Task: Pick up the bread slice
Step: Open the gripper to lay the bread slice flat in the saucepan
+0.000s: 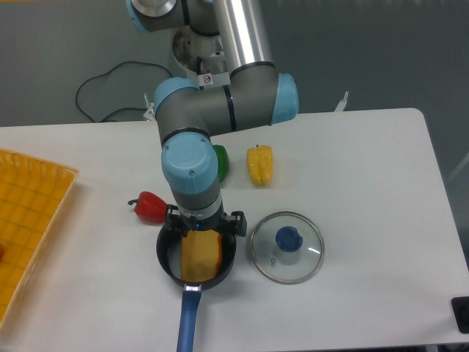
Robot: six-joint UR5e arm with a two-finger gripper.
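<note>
— From the fixed camera, where was the bread slice [201, 256]?

— It sat over the black pan [168, 262], its yellow-tan face turned up, directly below the gripper [202, 229]. The pan's blue handle [188, 323] pointed toward the near table edge.

— Was the gripper holding it?

— The fingers showed below the arm's wrist. The slice's top edge met the gripper body, and the jaws were wide open, but I could not tell whether they gripped the slice.

— What else lay on the white table [366, 176]?

— A red pepper [149, 207] just left of the pan, a green pepper [219, 162] partly behind the arm, a yellow pepper [259, 164] beside it, a glass lid [286, 247] right of the pan, and a yellow tray [29, 220] at the left edge.
</note>
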